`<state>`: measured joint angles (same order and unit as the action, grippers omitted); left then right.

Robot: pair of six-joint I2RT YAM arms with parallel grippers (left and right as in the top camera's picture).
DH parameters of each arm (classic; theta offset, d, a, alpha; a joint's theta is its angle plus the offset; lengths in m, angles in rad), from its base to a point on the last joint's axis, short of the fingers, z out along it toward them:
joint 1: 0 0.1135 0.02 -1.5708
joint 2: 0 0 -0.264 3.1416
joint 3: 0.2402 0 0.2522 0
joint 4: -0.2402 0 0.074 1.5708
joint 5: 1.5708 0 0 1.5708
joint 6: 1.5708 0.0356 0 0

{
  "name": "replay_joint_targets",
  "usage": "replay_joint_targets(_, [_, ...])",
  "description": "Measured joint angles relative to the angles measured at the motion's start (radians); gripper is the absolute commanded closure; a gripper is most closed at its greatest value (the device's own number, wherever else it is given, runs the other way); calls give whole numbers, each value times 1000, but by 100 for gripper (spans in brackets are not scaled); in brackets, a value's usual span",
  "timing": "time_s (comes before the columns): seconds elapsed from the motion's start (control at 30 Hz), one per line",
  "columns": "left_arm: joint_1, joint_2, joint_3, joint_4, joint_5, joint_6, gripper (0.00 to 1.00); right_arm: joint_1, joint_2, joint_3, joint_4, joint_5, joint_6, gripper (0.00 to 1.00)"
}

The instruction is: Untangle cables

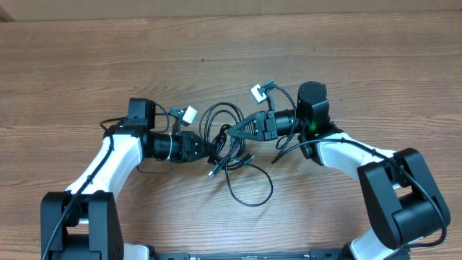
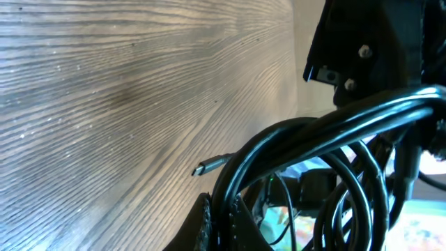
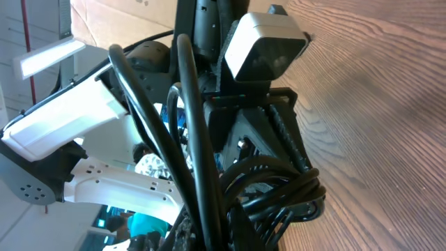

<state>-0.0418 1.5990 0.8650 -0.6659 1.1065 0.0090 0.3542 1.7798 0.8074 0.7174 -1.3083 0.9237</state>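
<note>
A wooden counter [image 1: 231,43] with brown, streaked grain is seen under everything. Near its middle, thin black cables [image 1: 249,189] are spread in loose loops. One wide loop hangs in the air toward the robot's side, while the rest are bunched just behind it. Whether that bunch is touching the wood cannot be told. A small plug [image 1: 211,173] is seen at the bunch's left edge.
</note>
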Motion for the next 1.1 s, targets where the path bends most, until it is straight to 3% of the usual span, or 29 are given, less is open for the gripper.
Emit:
replay_joint_targets(0.1, [0,0,1,-4,-9,22,96,0,0,0,0,2,-1,91])
replay_joint_targets(0.23, [-1,0,0,-13,-53,34,96,-6,0,0,14,19,0,66])
replay_joint_targets(0.47, [-3,0,-6,-21,-129,51,96,-27,0,4,23,41,-8,72])
replay_joint_targets(0.73, [-3,0,-6,-15,-137,54,96,-27,0,4,23,45,-8,65])
replay_joint_targets(0.93, [-3,0,-8,40,-53,54,96,-27,0,4,22,46,-10,39])
replay_joint_targets(1.1, [-3,0,-8,94,37,54,96,-27,-1,5,-10,49,-32,37])
